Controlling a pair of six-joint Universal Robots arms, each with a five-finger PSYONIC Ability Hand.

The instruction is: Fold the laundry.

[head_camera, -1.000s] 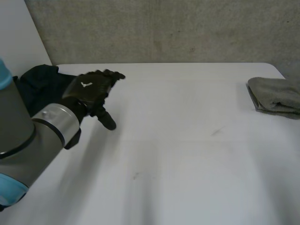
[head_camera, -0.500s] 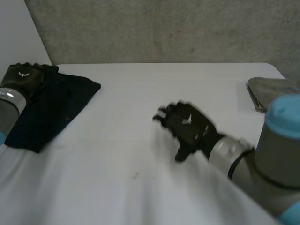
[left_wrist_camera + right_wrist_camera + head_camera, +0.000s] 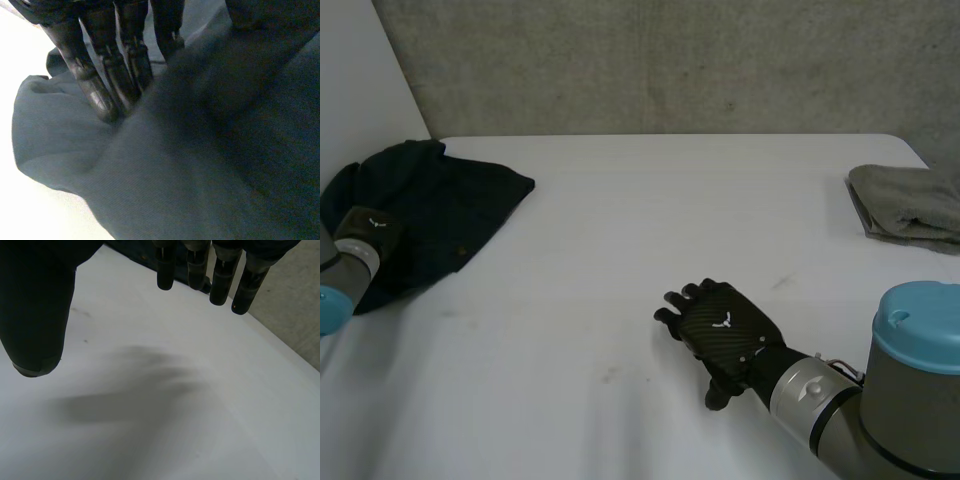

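Your left robot hand (image 3: 368,232) has dropped from the far corner of the dark shirt (image 3: 450,195) to its near left edge, and your right robot hand (image 3: 725,330) has drawn nearer. The left fingers (image 3: 102,97) are straight, tips pressing the bunched cloth. The right hand is spread above the bare white counter (image 3: 650,210), holding nothing. You look to be at the start. Next you likely need a firm pinch, then drag the shirt to mid-counter and flatten it. A folded grey cloth (image 3: 908,205) lies far right, with a rough grey wall (image 3: 670,60) behind.

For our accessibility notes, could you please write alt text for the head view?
The robot's left hand rests on a dark blue garment at the left of the white table, while its right hand hangs open, palm down, over the table's bare middle. A folded grey cloth lies at the far right edge.
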